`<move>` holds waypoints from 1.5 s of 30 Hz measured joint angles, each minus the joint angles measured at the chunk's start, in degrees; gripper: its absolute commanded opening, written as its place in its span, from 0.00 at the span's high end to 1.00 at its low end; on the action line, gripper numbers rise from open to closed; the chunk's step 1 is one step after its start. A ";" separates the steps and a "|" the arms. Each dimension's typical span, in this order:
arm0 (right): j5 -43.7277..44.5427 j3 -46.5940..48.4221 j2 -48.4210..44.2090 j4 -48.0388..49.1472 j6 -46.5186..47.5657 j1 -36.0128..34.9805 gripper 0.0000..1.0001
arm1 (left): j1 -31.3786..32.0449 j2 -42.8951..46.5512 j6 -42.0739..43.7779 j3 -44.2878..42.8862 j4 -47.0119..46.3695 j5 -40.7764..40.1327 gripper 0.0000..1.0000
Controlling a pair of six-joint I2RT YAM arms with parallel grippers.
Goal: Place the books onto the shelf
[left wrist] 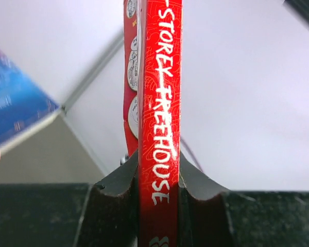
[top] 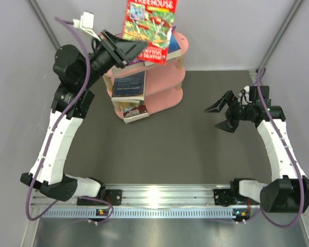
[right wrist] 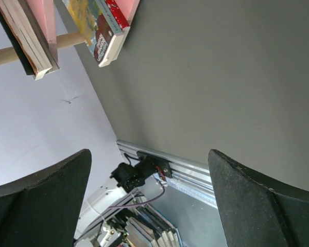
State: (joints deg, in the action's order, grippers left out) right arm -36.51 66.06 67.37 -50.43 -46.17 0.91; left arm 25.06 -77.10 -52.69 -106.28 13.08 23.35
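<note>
The shelf point(top: 167, 85) stands at the far edge of the tabletop point(top: 175, 149), a little left of the middle. The left claw point(top: 136, 54) is raised above the shelf's left end and is clamped on a red book point(top: 152, 28). The book is clear of the boards, its cover facing up toward the top camera and tilted. In the left wrist view the two fingers point(left wrist: 116, 200) press on either side of the book's red spine, which carries white lettering and runs straight up between them.

A blue book point(top: 174, 47) lies on the top board, partly hidden under the red one. A dark book point(top: 129, 85) lies flat on the middle board at the left end. Lower books point(top: 135, 110) jut out from the bottom board toward the near-left, their pale page edges showing.

The right claw point(top: 212, 118) hangs over the right side of the tabletop, near the right edge and well apart from the shelf. Its jaws stand wide apart with nothing between them; the right wrist view shows bare grey tabletop and part of the metal rail between the two fingers point(right wrist: 41, 206).
</note>
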 measured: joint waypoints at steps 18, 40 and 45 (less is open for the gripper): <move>1.86 0.09 0.76 -0.68 1.25 -1.99 0.07 | -4.07 -3.80 -8.31 7.45 -2.56 -34.18 1.00; 3.04 32.04 9.44 2.69 0.55 -3.78 0.89 | -7.13 -7.87 -10.03 4.92 12.50 -34.01 0.73; 3.21 45.55 13.14 12.22 -0.61 -14.36 1.00 | -8.28 -7.87 -9.94 4.96 15.30 -32.52 0.54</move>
State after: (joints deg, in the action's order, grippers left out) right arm -33.30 111.61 80.51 -38.22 -46.78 -13.45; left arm 16.78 -84.97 -62.63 -101.32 28.38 -9.17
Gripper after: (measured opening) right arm 0.006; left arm 0.392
